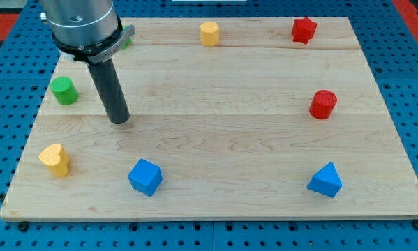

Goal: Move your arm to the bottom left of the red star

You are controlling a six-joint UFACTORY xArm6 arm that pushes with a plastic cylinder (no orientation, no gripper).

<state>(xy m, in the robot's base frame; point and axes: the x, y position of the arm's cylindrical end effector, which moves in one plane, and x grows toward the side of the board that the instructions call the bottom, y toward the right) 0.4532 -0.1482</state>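
Observation:
The red star (303, 30) sits near the view's top right corner of the wooden board (215, 132). My tip (119, 120) rests on the board at the view's left, far to the left of and below the red star. The tip is just right of and below the green cylinder (64, 90), and above the blue cube (145, 176). No block touches the tip.
A red cylinder (323, 104) stands at the right. A yellow hexagonal block (209, 33) is at the top middle. A yellow heart (55, 160) lies at the bottom left and a blue triangular block (325, 180) at the bottom right. A green block (127, 35) is partly hidden behind the arm.

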